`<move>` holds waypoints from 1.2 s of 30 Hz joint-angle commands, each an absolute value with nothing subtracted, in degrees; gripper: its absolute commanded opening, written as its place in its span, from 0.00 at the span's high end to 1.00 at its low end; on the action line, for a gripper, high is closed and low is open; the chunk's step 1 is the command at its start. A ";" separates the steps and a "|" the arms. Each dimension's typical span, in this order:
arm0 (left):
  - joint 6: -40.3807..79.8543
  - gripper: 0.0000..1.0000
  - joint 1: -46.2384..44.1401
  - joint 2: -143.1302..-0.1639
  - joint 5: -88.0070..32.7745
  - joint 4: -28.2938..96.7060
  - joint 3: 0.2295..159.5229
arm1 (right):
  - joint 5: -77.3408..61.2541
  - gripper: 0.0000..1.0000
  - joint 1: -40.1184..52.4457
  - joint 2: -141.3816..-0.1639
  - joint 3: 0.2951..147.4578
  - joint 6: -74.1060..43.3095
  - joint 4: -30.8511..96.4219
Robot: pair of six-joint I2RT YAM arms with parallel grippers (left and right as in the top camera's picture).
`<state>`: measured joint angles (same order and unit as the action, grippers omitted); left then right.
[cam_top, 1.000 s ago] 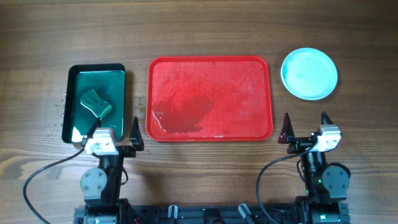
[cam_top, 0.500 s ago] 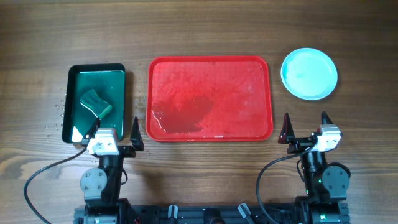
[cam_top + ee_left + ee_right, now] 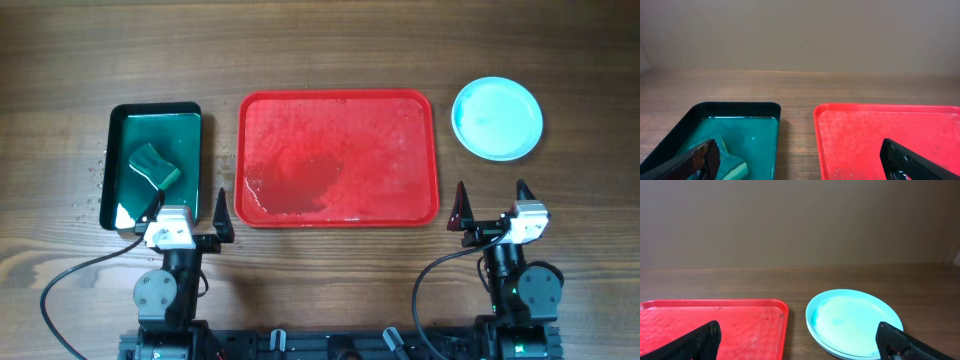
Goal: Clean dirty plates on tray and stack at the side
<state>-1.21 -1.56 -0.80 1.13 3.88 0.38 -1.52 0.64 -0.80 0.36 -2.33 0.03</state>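
Observation:
The red tray (image 3: 338, 110) lies in the middle of the table with no plates on it; a wet patch covers its near left part. The plates (image 3: 497, 118) sit stacked on the table right of the tray, a pale turquoise one on top with a faint teal tint. The stack also shows in the right wrist view (image 3: 855, 320), with a second rim under the top plate. The white plate is hidden. My left gripper (image 3: 188, 208) is open and empty near the tray's front left corner. My right gripper (image 3: 491, 200) is open and empty in front of the stack.
A dark green tray (image 3: 190, 130) with water and a green-yellow sponge (image 3: 155, 165) stands left of the red tray. Water drops (image 3: 95, 180) lie on the wood beside it. In the left wrist view the sponge (image 3: 735, 167) is near the left finger.
My left gripper has shifted slightly to the right. Nothing else has moved.

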 commanded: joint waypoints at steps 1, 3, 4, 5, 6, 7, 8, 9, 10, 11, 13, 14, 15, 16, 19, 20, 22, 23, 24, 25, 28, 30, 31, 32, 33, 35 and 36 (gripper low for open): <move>1.89 0.00 -1.87 -0.19 5.23 4.08 0.32 | -2.68 0.00 0.40 -0.58 0.30 -3.16 -0.05; 1.69 0.00 -1.87 -0.19 5.48 4.03 0.32 | -2.68 0.00 0.40 -0.58 0.30 -3.18 -0.05; 1.37 0.00 -1.87 -0.21 5.48 4.03 0.32 | -2.68 0.00 0.40 -0.58 0.30 -3.18 -0.05; 0.43 0.00 -1.87 -0.21 5.41 4.03 0.32 | -2.68 0.00 0.40 -0.58 0.30 -3.18 -0.05; 0.08 0.00 -1.87 -0.21 5.48 4.03 0.32 | -2.66 0.00 0.40 -0.58 0.30 -3.20 -0.05; -0.78 0.00 -1.85 -0.21 5.45 4.03 0.32 | -2.68 0.00 0.40 -0.58 0.30 -3.16 -0.05; -1.08 0.00 -1.87 -0.21 5.45 4.03 0.32 | -2.68 0.00 0.40 -0.58 0.30 -3.18 -0.05; -1.06 0.00 -1.87 -0.21 5.43 4.03 0.32 | -2.68 0.00 0.40 -0.58 0.30 -3.18 -0.05; -1.06 0.00 -1.87 -0.21 5.43 4.03 0.32 | -2.68 0.00 0.40 -0.58 0.30 -3.20 -0.05; -1.06 0.00 -1.87 -0.21 5.39 4.03 0.32 | -2.68 0.01 0.40 -0.58 0.30 -3.18 -0.05; -1.08 0.00 -1.87 -0.21 5.21 4.05 0.32 | -2.68 0.00 0.40 -0.58 0.30 -3.18 -0.05; -1.10 0.00 -1.83 -0.21 5.06 4.05 0.32 | -2.68 0.00 0.40 -0.58 0.30 -3.16 -0.05; -1.17 0.00 -1.56 -0.21 4.73 4.10 0.32 | -2.68 0.00 0.40 -0.58 0.30 -3.18 -0.05; -1.30 0.00 -1.08 -0.21 4.08 4.14 0.32 | -2.68 0.00 0.40 -0.58 0.30 -3.18 -0.05; -1.28 0.00 0.47 -0.21 2.81 4.29 0.32 | -2.68 0.00 0.40 -0.58 0.30 -3.18 -0.05; -1.28 0.00 0.73 -0.21 2.85 4.29 0.32 | -2.68 0.00 0.40 -0.58 0.30 -3.16 -0.05; -1.28 0.00 1.10 -0.19 2.85 4.29 0.32 | -2.68 0.00 0.40 -0.58 0.30 -3.18 -0.05; -1.28 0.00 1.23 -0.21 2.83 4.29 0.32 | -2.66 0.00 0.40 -0.58 0.30 -3.16 -0.05; -1.28 0.00 1.41 -0.21 2.83 4.29 0.32 | -2.66 0.00 0.40 -0.58 0.30 -3.18 -0.05; -1.30 0.00 1.41 -0.21 2.85 4.29 0.32 | -2.68 0.00 0.40 -0.58 0.30 -3.16 -0.05; -1.30 0.00 1.41 -0.21 2.59 4.32 0.32 | -2.68 0.00 0.40 -0.58 0.30 -3.18 -0.05; -1.34 0.00 1.41 -0.19 2.42 4.32 0.32 | -2.68 0.00 0.40 -0.60 0.30 -3.18 -0.05; -1.34 0.00 1.41 -0.19 2.42 4.34 0.32 | -2.68 0.00 0.40 -0.58 0.30 -3.18 -0.05; -1.34 0.00 1.41 -0.19 2.35 4.34 0.32 | -2.68 0.00 0.40 -0.58 0.30 -3.18 -0.05; -1.37 0.00 1.41 -0.21 2.17 4.34 0.32 | -2.68 0.00 0.40 -0.58 0.30 -3.18 -0.05; -2.20 0.00 1.41 -0.21 1.30 4.38 0.32 | -2.68 0.00 0.40 -0.58 0.30 -3.18 -0.05; -3.22 0.00 1.41 -0.21 0.62 4.45 0.32 | -2.68 0.00 0.40 -0.58 0.30 -3.18 -0.05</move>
<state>-0.36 0.93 -0.80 2.76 3.79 0.38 -1.52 0.64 -0.80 0.36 -2.35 0.03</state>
